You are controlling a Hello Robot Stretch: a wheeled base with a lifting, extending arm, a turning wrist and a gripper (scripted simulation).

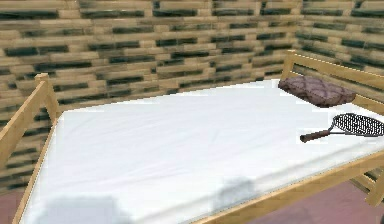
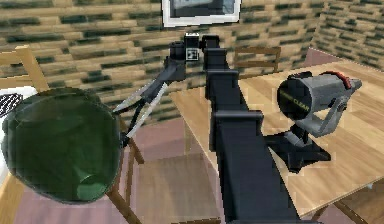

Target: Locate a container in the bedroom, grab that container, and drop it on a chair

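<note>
Straight ahead, the bed's white mattress (image 1: 170, 140) lies mostly bare from the forward view's lower left to its middle. A brown pillow (image 1: 315, 92) sits at upper right, with a tennis racket (image 1: 345, 126) just below it at the right edge. A wooden footboard (image 1: 45, 95) closes the left end and a headboard (image 1: 340, 68) the right, and a brick wall (image 1: 150, 40) stands close behind.

In the arm side view, the dark arm (image 2: 235, 130) runs up the middle. To its right, a wooden table (image 2: 350, 150) carries a dark desk lamp (image 2: 315, 105). A big green rounded container (image 2: 55, 145) takes the lower left, with the bed's wooden headboard behind it. Reddish floor (image 2: 170, 180) shows between container and arm.
</note>
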